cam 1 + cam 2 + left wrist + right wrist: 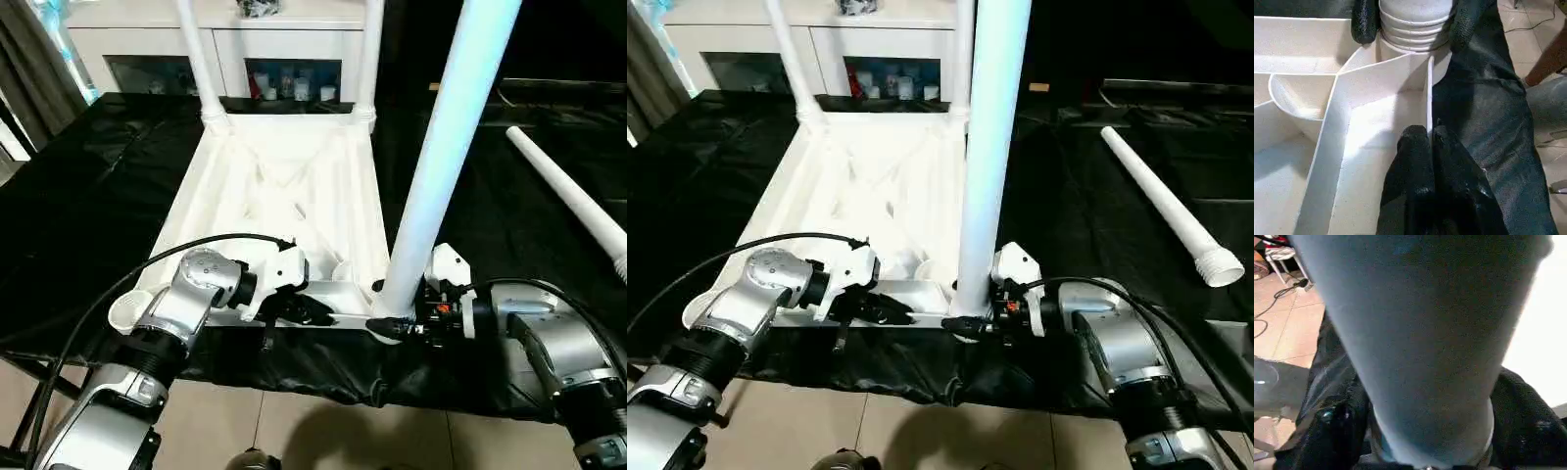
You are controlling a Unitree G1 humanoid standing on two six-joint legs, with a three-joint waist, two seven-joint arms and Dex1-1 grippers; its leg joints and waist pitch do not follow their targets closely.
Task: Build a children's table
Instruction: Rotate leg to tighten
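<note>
The white tabletop (225,181) lies upside down on the black-covered table, ribs facing up. Two white legs (201,59) (370,54) stand in its far corner sockets. A third leg (441,147) stands upright in the near right socket, and my right gripper (397,313) grips its ribbed base, one black finger (1364,22) on each side. My left gripper (1427,137) is pinched shut on the tabletop's thin near rim, just left of that socket. A fourth leg (1161,196) lies loose on the cover at the right. The near left socket (127,311) holds nothing.
A white glass-door cabinet (294,44) stands behind the table. The black cover hangs over the table's front edge (323,377), with tiled floor (323,431) below. A black cable (98,294) loops from my left forearm across the tabletop's near left corner.
</note>
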